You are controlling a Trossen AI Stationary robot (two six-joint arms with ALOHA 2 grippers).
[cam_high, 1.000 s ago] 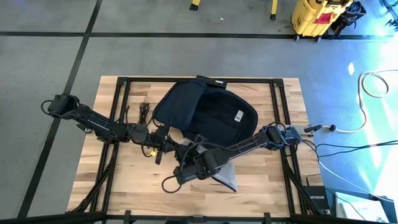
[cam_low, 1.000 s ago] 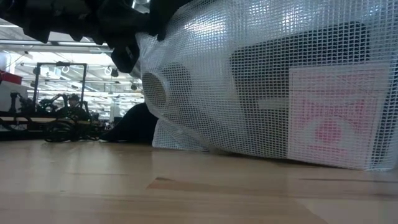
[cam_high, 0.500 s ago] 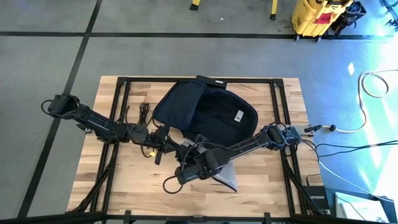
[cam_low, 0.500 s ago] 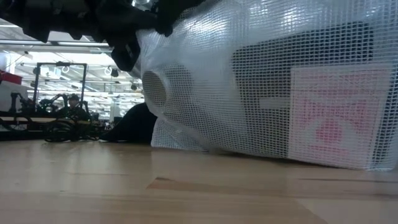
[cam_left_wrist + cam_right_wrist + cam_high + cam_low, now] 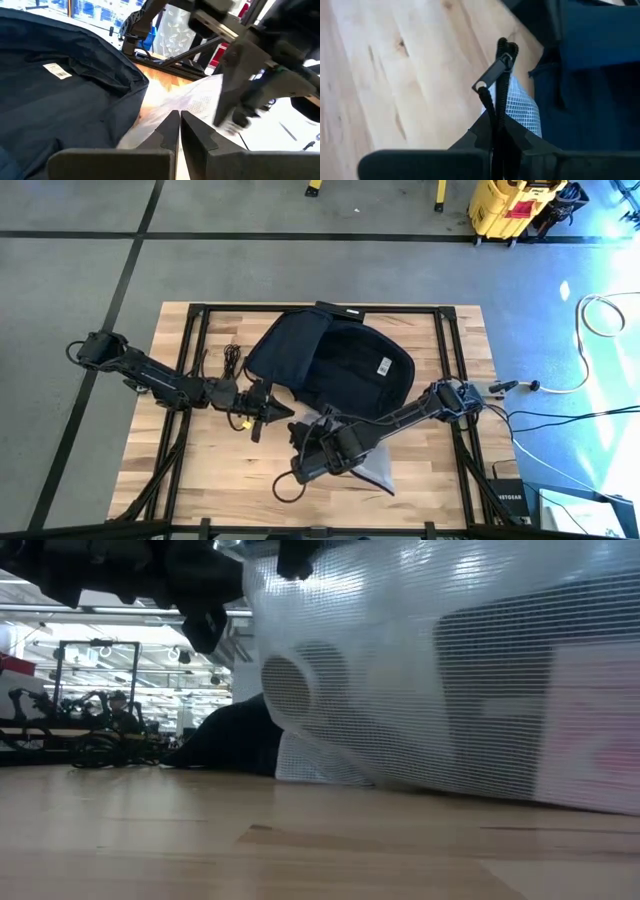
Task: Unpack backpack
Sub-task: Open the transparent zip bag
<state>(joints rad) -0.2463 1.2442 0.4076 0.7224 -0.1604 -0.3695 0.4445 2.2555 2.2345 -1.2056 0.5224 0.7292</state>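
The dark navy backpack (image 5: 330,355) lies open on the far middle of the wooden table and also shows in the left wrist view (image 5: 60,100). A white mesh pouch (image 5: 375,470) with dark contents fills the low view (image 5: 450,690), just in front of the backpack. My right gripper (image 5: 308,465) is shut on the pouch's black edge. A black cable loop (image 5: 285,485) hangs at my right wrist. My left gripper (image 5: 283,412) is shut at the backpack's near edge and points level toward the pouch (image 5: 200,100). Whether it touches anything, I cannot tell. My right gripper pinches the pouch's black corded zip edge (image 5: 497,115) between its two fingers, just below the zip pull (image 5: 490,75). The fingers slant down from the table's right. The gripped end is raised off the table; the pouch's lower edge (image 5: 450,795) rests on the wood.
Black cables (image 5: 232,360) lie on the table's far left. A flat black item (image 5: 340,311) sits at the far edge behind the backpack. Black frame rails (image 5: 195,380) run along both sides of the table. Bare wood (image 5: 200,470) lies at the near left.
My right gripper has moved toward the table's near edge and slightly right. It drew the mesh pouch further away from the backpack, so the pouch looms larger in the low view. The black cable loop at my right wrist moved along with the gripper.
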